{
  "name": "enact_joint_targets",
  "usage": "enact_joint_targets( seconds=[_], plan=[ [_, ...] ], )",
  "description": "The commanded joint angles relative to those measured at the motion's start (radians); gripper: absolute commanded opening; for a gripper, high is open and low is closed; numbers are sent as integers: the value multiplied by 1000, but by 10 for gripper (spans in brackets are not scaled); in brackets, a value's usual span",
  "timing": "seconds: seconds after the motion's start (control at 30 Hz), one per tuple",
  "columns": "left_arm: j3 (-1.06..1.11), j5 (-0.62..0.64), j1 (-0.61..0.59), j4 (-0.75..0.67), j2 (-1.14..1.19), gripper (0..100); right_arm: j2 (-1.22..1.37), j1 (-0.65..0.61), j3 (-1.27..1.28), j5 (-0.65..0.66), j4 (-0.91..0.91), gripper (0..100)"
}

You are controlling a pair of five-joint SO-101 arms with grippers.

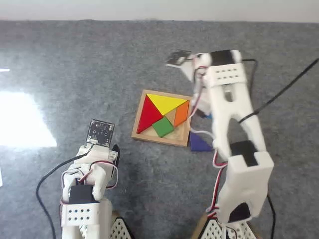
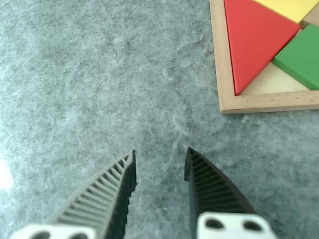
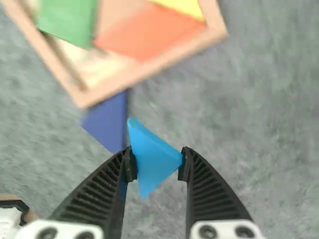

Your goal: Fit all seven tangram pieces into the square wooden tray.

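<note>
Right wrist view has the right end effector [image 3: 157, 155] pinching a light blue triangle [image 3: 149, 149] over the grey desk [image 3: 259, 114]; just beyond, a dark blue piece [image 3: 107, 127] lies outside the wooden tray [image 3: 154, 68], at its corner; inside sit a red triangle [image 1: 148, 113], yellow triangle [image 1: 167, 103], orange piece [image 1: 182, 113] and green square [image 1: 162, 126], with bare wood showing; the left end effector [image 2: 160, 154] is spread over open desk near another tray corner.

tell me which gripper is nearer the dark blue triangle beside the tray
Right. The right gripper, shut on a light blue triangle, sits just beside the dark blue triangle; the left gripper hangs open on the wooden tray's other side.
</note>
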Motion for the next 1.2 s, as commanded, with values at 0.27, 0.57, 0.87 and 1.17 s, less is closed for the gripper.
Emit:
enact_joint_targets(
  seconds=[0.27, 0.57, 0.87, 1.17],
  plan=[
    [-8, -12, -6, 0, -15, 152, -188, -312, 339, -133, -401, 54],
    [-8, -12, -6, 0, -15, 152, -196, -398, 512, -132, -616, 54],
    [-8, -12, -6, 0, -15, 152, -16, -460, 353, -166, -615, 54],
    [-8, -12, -6, 0, -15, 152, 77, -460, 281, -160, -611, 61]
  ],
)
